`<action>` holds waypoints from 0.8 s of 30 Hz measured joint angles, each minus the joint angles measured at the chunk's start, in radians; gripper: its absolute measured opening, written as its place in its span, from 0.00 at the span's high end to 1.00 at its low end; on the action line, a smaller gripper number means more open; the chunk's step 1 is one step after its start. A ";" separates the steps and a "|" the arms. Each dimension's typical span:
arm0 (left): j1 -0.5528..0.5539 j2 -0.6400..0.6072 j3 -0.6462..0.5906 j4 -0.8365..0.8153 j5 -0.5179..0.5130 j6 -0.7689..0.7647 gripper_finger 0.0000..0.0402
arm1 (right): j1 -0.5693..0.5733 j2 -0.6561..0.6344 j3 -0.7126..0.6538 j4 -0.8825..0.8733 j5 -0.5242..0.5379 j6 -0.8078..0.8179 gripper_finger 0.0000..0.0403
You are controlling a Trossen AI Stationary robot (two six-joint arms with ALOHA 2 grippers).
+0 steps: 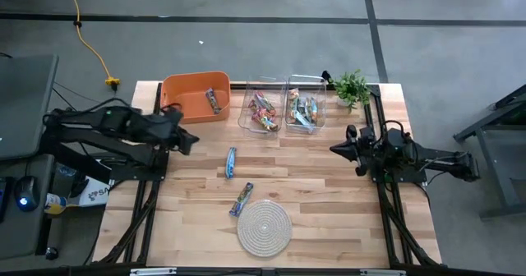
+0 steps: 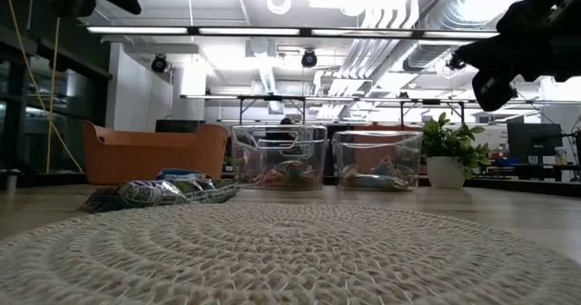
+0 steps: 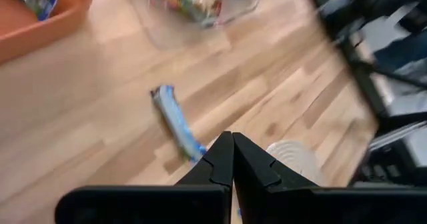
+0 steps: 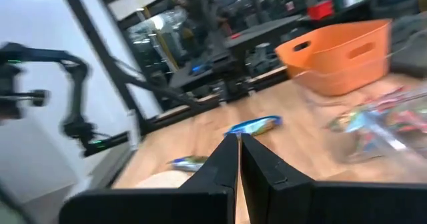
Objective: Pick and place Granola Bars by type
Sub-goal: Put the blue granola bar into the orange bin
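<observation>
Your left gripper (image 1: 193, 140), clenched empty, sits nearer the blue-wrapped bar (image 1: 232, 162), which lies inboard of it, long axis running front-to-back; right gripper (image 1: 335, 149) is clenched empty too.

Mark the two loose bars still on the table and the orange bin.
Blue bar (image 1: 231, 162), high view, mid-wrapper.
Greenish bar (image 1: 241, 200), high view, mid-wrapper, beside the rope mat.
Orange bin (image 1: 182, 85), high view, floor inside, beside a snack bar.

Left gripper (image 3: 232, 159) fingers pressed together above blue bar (image 3: 176, 123); orange bin (image 3: 40, 17) beyond
</observation>
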 joint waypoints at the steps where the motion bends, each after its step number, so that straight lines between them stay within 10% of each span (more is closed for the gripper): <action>1: 0.000 0.025 0.005 -0.006 0.004 -0.002 1.00 | 0.000 0.000 0.000 -0.003 0.023 -0.014 1.00; 24: 0.000 0.432 0.015 -0.002 0.042 -0.157 1.00 | 0.000 0.012 -0.001 -0.022 0.118 -0.144 1.00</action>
